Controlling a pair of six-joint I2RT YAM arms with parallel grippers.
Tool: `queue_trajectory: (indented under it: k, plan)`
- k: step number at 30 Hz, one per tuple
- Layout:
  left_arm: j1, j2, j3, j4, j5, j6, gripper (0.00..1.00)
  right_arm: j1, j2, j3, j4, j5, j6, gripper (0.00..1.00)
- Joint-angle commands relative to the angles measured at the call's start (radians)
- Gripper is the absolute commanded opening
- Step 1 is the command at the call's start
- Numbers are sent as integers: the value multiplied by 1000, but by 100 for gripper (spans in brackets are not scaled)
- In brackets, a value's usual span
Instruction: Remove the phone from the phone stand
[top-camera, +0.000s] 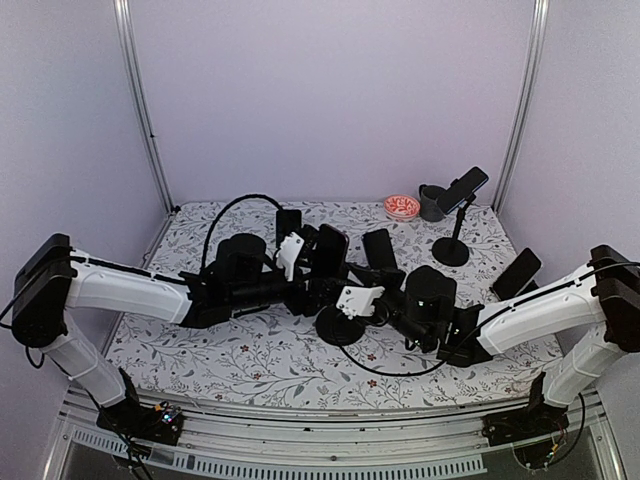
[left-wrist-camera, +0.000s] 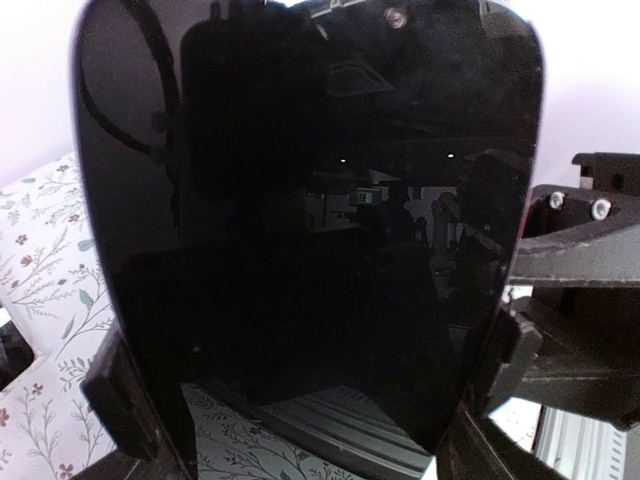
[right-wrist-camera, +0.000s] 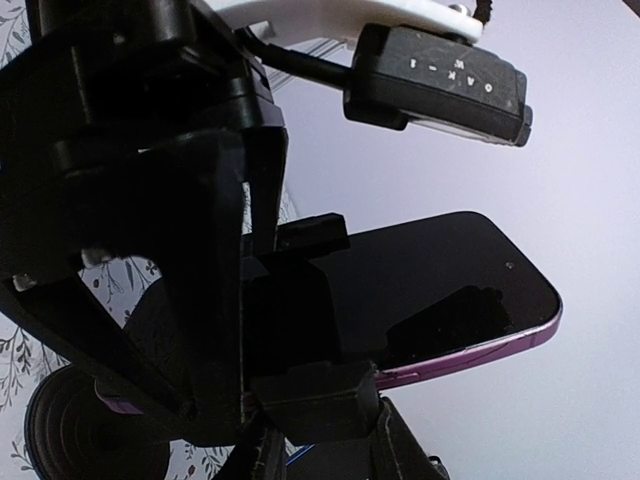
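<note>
The left claw grips the phone by its side edges, a finger on each, ready to lift it. The phone still sits in the stand, just beside the right claw. That claw probably steadies the stem, and it is clenched. Well beyond it are a speckled bowl and a cup, contents unseen.

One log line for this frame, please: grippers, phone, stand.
stage: grasping | left gripper: closed on phone edges | right gripper: at phone stand, closed | phone: in its clamp, not yet removed
</note>
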Motion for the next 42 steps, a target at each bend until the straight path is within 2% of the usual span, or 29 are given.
queue_trajectory:
  k: [1,11,18,19,22,25,29,35,38,42]
  plan:
    - [34,-21,-12,-63,-137,-61,31,19,-45,-34,-7,-52,21,0]
    - [111,-40,-34,-84,-171,-97,26,19,-98,-81,-52,-73,53,0]
    - [92,-34,-29,-22,-25,-2,25,17,-111,-77,-59,-74,78,0]
    - [87,-34,-27,-20,-3,10,25,14,-115,-71,-64,-77,99,3]
    - [83,-41,-26,-10,60,14,24,-1,-145,-50,-100,-113,182,22]
    - [64,-63,-21,-14,73,18,22,-20,-178,-18,-173,-135,322,49]
    - [28,-86,-26,-14,26,-3,22,-64,-241,17,-297,-231,533,62]
    - [-28,-95,-63,36,-92,-13,22,-208,-330,1,-402,-550,1071,66]
    - [-34,-92,-73,51,-131,-27,22,-237,-356,-19,-405,-667,1252,69]
    - [-48,-82,-64,46,-168,-25,22,-238,-361,-21,-401,-744,1368,72]
